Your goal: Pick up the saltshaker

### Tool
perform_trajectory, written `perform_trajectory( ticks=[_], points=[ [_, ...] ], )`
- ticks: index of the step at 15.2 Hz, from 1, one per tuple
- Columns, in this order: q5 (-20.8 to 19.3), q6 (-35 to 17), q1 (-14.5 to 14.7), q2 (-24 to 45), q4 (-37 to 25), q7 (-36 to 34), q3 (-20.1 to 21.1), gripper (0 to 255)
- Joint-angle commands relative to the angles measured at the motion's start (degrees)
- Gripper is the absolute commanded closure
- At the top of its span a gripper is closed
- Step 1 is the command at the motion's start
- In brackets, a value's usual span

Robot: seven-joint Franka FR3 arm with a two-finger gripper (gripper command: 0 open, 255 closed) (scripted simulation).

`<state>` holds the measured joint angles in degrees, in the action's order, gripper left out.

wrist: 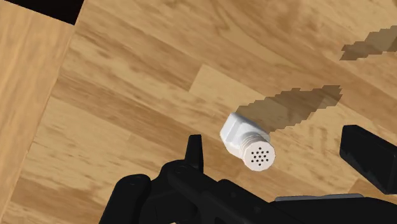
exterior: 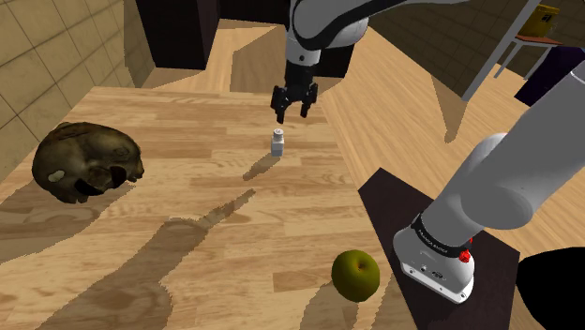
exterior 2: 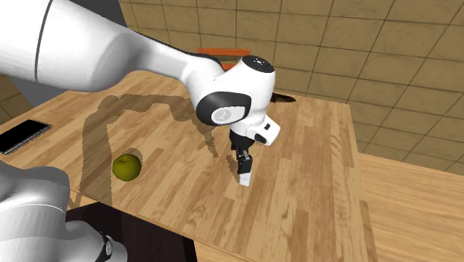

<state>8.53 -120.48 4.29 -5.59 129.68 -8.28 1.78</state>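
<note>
Wooden worktop [exterior: 187, 150] is seen in the shoulder view, where a small white saltshaker [exterior: 277, 142] is stood upright, well apart from the green apple [exterior: 355, 274], with the tool [exterior: 292, 113] hung just beyond. In the second exterior view the tool is poised above it. In the wrist view the fingers are spread, nothing pinched. The shaker is judged light, stiff and smooth, best taken by the body below the perforated cap.

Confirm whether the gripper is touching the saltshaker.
Apart. In the wrist view, bare wood shows between the saltshaker and each open finger of the gripper.
</note>
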Motion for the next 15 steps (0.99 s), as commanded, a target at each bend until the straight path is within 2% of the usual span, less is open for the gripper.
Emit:
perform_trajectory(
  ticks=[1, 3, 10, 13, 14, 15],
  points=[
    [-0.3, -2.3, 0.2, 4.6, -2.7, -0.2, 0.3, 0],
    [-0.6, -4.3, 0.4, 8.7, -5.2, -0.5, 0.5, 0],
    [-0.2, -9.4, 0.5, 11.8, -3.2, 0.1, 0.6, 0],
    [-0.1, -9.8, 0.5, 12.1, -3.0, 0.2, 0.6, 0],
    [-0.1, -9.8, 0.5, 12.1, -3.1, 0.2, 0.6, 255],
    [-0.1, -9.8, 0.5, 12.1, -3.1, 0.2, 0.6, 255]
  ],
)
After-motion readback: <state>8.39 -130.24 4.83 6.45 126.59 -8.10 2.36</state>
